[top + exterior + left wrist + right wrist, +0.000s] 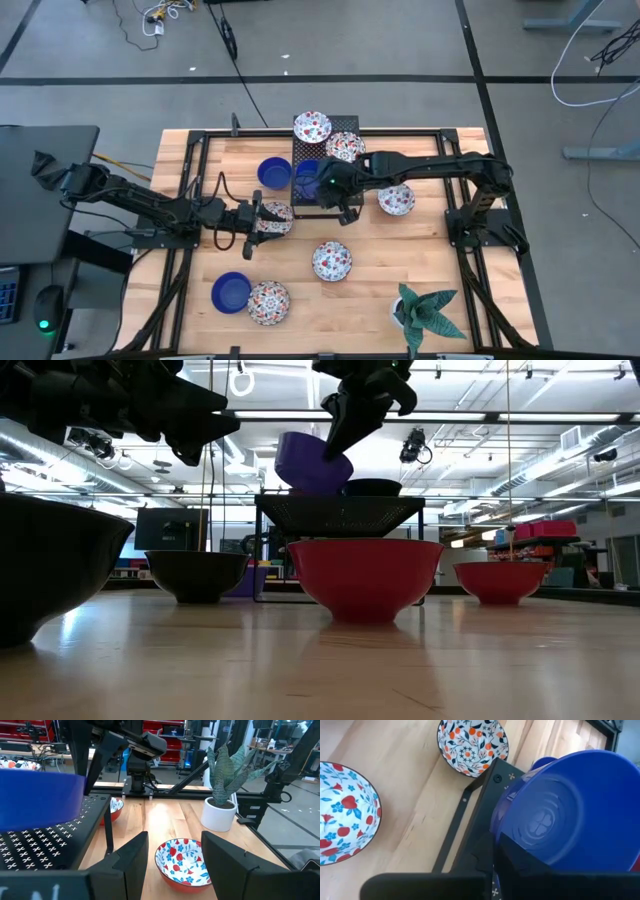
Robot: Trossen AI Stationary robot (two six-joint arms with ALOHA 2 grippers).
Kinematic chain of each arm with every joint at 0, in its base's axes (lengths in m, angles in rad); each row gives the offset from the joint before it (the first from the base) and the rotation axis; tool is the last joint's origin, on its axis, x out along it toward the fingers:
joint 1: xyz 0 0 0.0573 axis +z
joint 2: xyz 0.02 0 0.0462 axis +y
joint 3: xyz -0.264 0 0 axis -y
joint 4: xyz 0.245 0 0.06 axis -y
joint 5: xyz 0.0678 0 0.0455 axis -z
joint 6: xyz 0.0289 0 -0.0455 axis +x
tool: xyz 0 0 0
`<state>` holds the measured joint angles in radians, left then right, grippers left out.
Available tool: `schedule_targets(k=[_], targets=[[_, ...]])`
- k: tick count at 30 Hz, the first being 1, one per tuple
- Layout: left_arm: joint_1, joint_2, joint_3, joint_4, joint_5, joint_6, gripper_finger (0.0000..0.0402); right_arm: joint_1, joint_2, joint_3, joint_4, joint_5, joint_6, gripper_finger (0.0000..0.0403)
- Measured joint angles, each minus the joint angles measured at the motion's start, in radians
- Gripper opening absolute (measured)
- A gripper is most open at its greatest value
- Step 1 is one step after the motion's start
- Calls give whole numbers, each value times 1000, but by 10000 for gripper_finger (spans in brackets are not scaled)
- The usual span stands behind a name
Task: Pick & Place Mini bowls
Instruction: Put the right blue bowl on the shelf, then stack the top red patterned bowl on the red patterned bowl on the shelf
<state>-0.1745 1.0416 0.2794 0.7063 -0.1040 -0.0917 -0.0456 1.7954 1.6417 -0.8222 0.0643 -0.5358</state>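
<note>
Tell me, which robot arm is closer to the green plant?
Right, though neither is close. The right gripper holds a blue bowl above the black rack; the left gripper sits farther from the plant.

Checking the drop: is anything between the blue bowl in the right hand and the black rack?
Nothing visible. The right hand holds the glossy blue mini bowl tilted over the black perforated rack; a floral-patterned bowl sits farther along it, beside.

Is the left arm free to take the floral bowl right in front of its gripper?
Probably yes. The left gripper is open, with the floral bowl showing between its fingers and bare table around it. The right gripper is off over the black rack, holding a blue bowl.
</note>
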Motion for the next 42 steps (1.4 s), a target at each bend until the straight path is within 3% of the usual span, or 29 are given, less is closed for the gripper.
schedule_targets(k=[15, 24, 30, 35, 42], targets=[[0, 0, 0, 0, 0, 0, 188, -1, 19, 0, 14, 20, 23, 26], [0, 0, 0, -1, 0, 0, 188, -1, 19, 0, 13, 38, 43, 129], [0, 0, 0, 0, 0, 0, 188, -1, 17, 0, -4, 131, 52, 183], [0, 0, 0, 0, 0, 0, 188, -1, -3, 0, -27, 168, 86, 186], [0, 0, 0, 0, -4, -1, 188, 4, -72, 0, -56, 217, 142, 158]])
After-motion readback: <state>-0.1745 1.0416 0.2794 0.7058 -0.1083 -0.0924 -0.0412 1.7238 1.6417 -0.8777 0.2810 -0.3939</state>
